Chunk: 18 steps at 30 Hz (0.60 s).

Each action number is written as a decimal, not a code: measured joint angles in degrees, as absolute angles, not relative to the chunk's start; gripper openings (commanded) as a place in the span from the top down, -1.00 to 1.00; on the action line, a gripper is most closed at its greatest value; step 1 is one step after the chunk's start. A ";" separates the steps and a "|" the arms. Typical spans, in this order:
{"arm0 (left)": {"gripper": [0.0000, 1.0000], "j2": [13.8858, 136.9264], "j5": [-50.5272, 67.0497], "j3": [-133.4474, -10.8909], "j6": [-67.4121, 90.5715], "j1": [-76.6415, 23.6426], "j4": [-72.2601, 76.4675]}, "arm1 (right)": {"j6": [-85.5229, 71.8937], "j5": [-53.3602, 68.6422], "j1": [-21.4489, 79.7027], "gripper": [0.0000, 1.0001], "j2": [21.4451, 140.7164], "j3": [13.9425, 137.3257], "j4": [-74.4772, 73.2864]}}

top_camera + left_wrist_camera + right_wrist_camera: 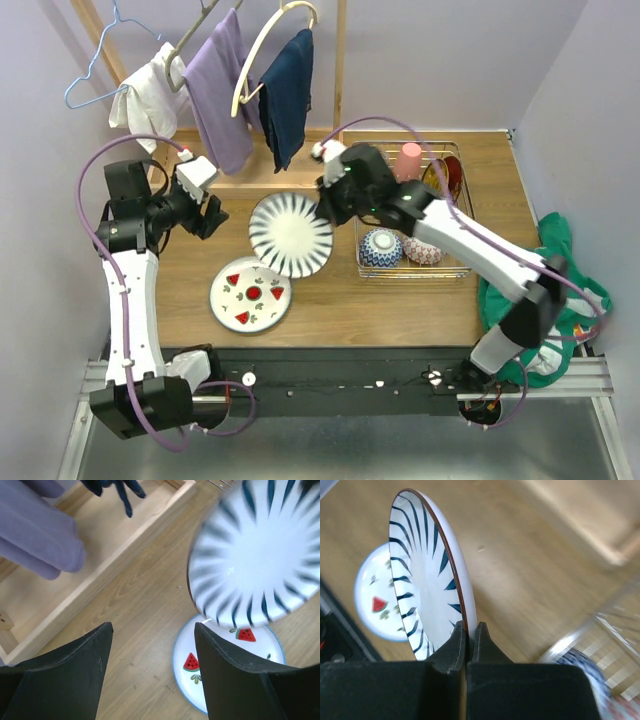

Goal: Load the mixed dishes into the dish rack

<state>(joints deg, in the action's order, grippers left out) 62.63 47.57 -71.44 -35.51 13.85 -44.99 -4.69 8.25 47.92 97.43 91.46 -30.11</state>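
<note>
The white plate with dark blue radial stripes (290, 235) hangs tilted above the table, and my right gripper (322, 207) is shut on its right rim. In the right wrist view the gripper (468, 630) pinches the striped plate (422, 565) edge-on. My left gripper (210, 216) is open just left of the plate, with nothing between its fingers (235, 680). A white plate with red watermelon slices (250, 293) lies flat on the table below. The wire dish rack (452, 272) at the right holds a pink cup (408, 160), a blue-white bowl (380, 247) and a red-pink bowl (422, 250).
A wooden clothes-rack tray (100, 555) runs along the table's back, with purple (220, 90), dark blue (287, 95) and white garments hanging over it. A dark red and yellow dish (445, 176) stands in the rack's far corner. Green cloth (560, 260) lies off the table's right edge.
</note>
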 measured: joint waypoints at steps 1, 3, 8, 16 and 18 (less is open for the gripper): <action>-0.49 61.91 47.03 -71.33 -35.97 12.71 -46.41 | -4.73 5.04 47.48 0.99 93.82 91.05 -31.11; -0.49 61.04 45.78 -70.32 -36.32 11.09 -47.46 | -5.26 -2.44 47.09 0.99 87.99 89.91 -32.29; -0.52 58.54 43.62 -64.95 -34.41 7.94 -48.07 | -6.52 -18.85 45.95 0.99 77.30 87.39 -34.30; -0.52 58.70 43.53 -63.99 -29.87 7.38 -45.84 | -5.96 -41.06 39.55 0.99 77.14 87.33 -34.20; -0.52 59.37 43.55 -64.07 -29.02 7.35 -45.41 | -4.89 -45.36 38.54 0.99 78.39 86.72 -32.99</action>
